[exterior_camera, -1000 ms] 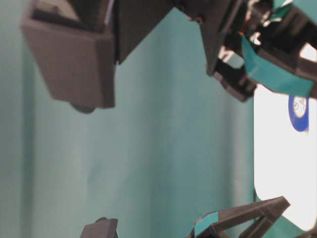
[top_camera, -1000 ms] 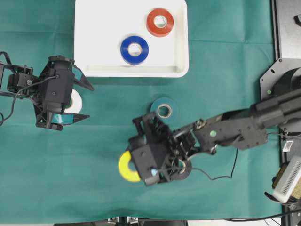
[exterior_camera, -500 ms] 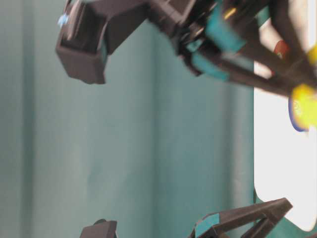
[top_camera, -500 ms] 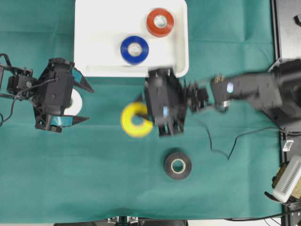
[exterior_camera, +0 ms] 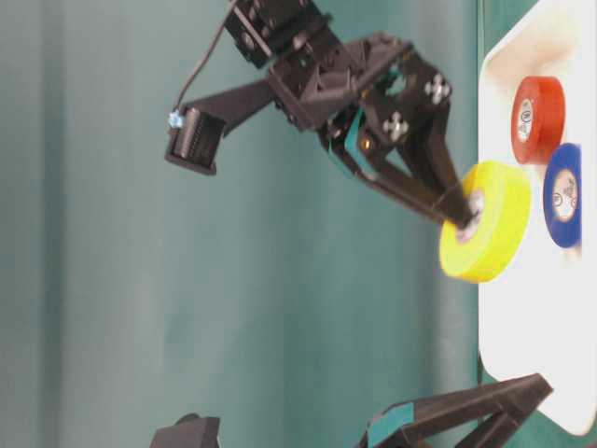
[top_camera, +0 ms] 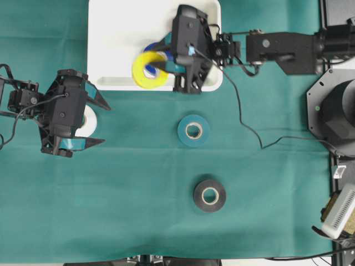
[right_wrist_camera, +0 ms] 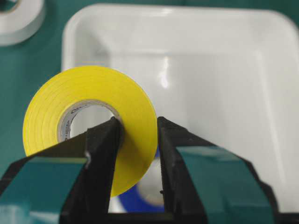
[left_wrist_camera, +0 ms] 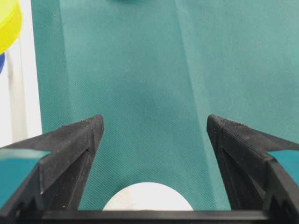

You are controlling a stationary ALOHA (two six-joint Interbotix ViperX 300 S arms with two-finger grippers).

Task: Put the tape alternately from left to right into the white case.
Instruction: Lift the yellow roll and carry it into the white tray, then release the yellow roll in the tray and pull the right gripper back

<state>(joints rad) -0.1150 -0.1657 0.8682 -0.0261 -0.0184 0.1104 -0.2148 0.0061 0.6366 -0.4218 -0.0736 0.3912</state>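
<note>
One yellow roll [top_camera: 148, 70], clamped through its wall by the right gripper [top_camera: 166, 65], hangs over the white case [top_camera: 111, 33] above the blue roll [exterior_camera: 562, 195], while the left gripper [top_camera: 94, 119] waits with fingers apart around the white roll [top_camera: 89, 118].

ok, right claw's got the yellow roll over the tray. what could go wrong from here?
1. The right claw pinches only one wall of the yellow roll, so it could swing or slip on release.
2. It hangs right above the blue roll; dropped here, it may land on it rather than flat in the white case.
3. Lowering further, the claw could nudge the red roll.
</note>
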